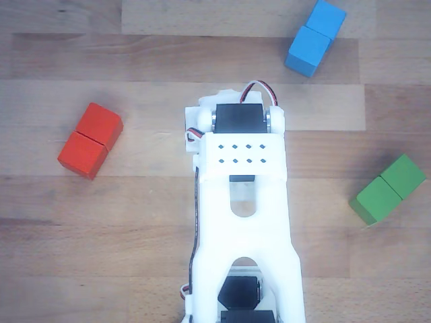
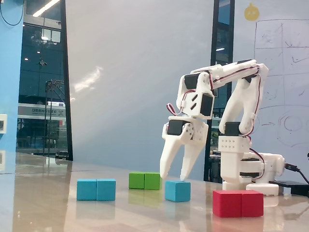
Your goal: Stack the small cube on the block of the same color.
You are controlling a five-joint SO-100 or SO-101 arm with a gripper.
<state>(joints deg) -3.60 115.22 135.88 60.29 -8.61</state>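
Fixed view: the table (image 2: 43,193) is seen almost edge-on, with the white arm (image 2: 241,121) reaching forward and down from its base at the right. Three oblong two-segment blocks lie flat on the table, all well apart: the red block (image 2: 238,203) nearest the camera at the right, the blue block (image 2: 96,189) at the left, and the green block (image 2: 145,181) further back between them. Nothing is stacked on any of them.

The gripper (image 2: 174,177) hangs pointing down, its jaws parted to about the cube's width and holding nothing. The fingertips are seen just above the cube (image 2: 177,191), one tip close to its upper left corner and the other just over its top face. Contact cannot be confirmed from this angle. The cube itself rests on the table, to the right of the blue block and clearly apart from it.

Other view, looking down: the cube and the jaws are hidden under the arm's body (image 1: 244,222); the blue block (image 1: 314,37) is seen at upper right, the red block (image 1: 90,140) at left, the green block (image 1: 387,188) at right.

Progress, as judged: early. The approach to the cube appears nearly complete. Grasp, lift, carry to the blue block and placement on top are all left to do.
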